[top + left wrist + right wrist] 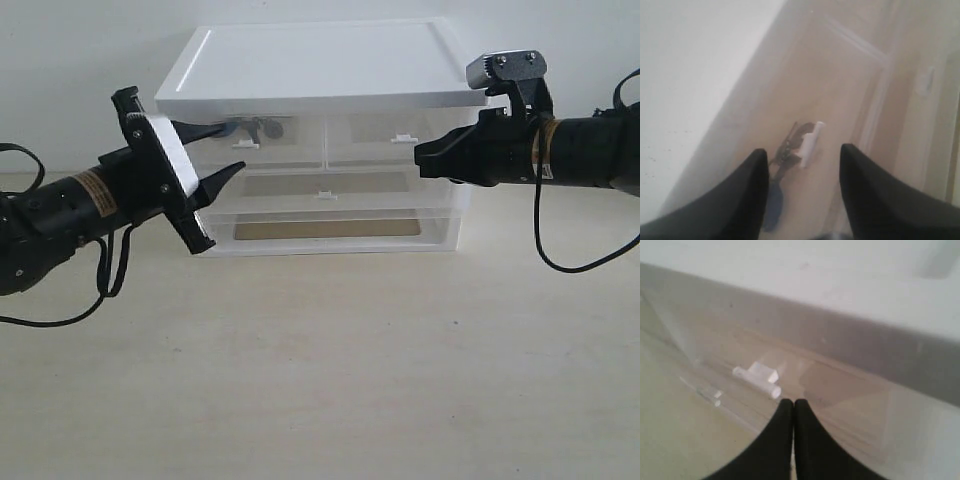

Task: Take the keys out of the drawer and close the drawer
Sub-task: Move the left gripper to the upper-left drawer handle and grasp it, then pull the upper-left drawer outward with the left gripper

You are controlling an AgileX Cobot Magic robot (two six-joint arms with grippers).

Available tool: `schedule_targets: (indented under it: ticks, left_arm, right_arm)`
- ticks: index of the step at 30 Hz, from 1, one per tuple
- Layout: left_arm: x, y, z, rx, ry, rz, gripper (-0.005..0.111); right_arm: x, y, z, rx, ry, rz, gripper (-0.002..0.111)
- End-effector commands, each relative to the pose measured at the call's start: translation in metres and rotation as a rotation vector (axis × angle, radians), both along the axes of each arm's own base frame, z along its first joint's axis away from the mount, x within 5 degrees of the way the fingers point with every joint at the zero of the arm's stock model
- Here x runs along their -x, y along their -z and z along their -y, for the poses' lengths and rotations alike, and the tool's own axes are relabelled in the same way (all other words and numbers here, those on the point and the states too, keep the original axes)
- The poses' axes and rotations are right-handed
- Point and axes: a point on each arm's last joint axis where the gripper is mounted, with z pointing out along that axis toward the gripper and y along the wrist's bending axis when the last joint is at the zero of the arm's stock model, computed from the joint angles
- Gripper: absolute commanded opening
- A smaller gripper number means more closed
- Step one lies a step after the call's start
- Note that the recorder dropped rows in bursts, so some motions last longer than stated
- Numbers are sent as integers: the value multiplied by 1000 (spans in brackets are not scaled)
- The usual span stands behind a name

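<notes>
The keys (256, 127) lie inside the drawer (270, 140), the unit's upper left one, and show blurred through its frosted front. The drawer's front sits level with its twin beside it. In the left wrist view the keys (790, 144) sit just behind the white tab handle (810, 144), with a blue tag (774, 204) trailing from them. My left gripper (233, 148) (802, 150) is open in front of that handle, holding nothing. My right gripper (418, 155) (793, 161) is shut and empty, close to the upper right drawer's front.
The white drawer unit (320, 60) stands at the back of the pale table (330, 380). It also holds an upper right drawer (400, 145) with its tab handle (757, 373), a full-width drawer (325, 190) below, and a bottom drawer (330, 230).
</notes>
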Motion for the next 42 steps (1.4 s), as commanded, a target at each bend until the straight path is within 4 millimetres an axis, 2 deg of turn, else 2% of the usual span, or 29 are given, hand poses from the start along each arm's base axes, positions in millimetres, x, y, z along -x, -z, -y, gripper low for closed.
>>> schedule_targets:
  ticks: [1, 18, 28, 31, 38, 42]
  left_arm:
    - [-5, 12, 2, -69, 6, 10, 42]
    - [-17, -2, 2, -2, -35, 69, 41]
    - [-29, 8, 5, -3, -99, 81, 40]
    - [-33, 6, 2, 10, -172, 93, 34]
    - [-33, 8, 1, -20, -173, 96, 5]
    - [-32, 13, 0, -89, -176, 91, 4]
  right_arm:
    - [-8, -4, 8, -15, 84, -4, 0]
    - [-8, -3, 8, -10, 89, -7, 0]
    - [-8, -3, 9, -5, 94, -9, 0]
    - [-8, -3, 9, -4, 95, -10, 0]
    - [-8, -3, 9, -4, 95, -10, 0]
    - [-8, -3, 9, -1, 96, -10, 0]
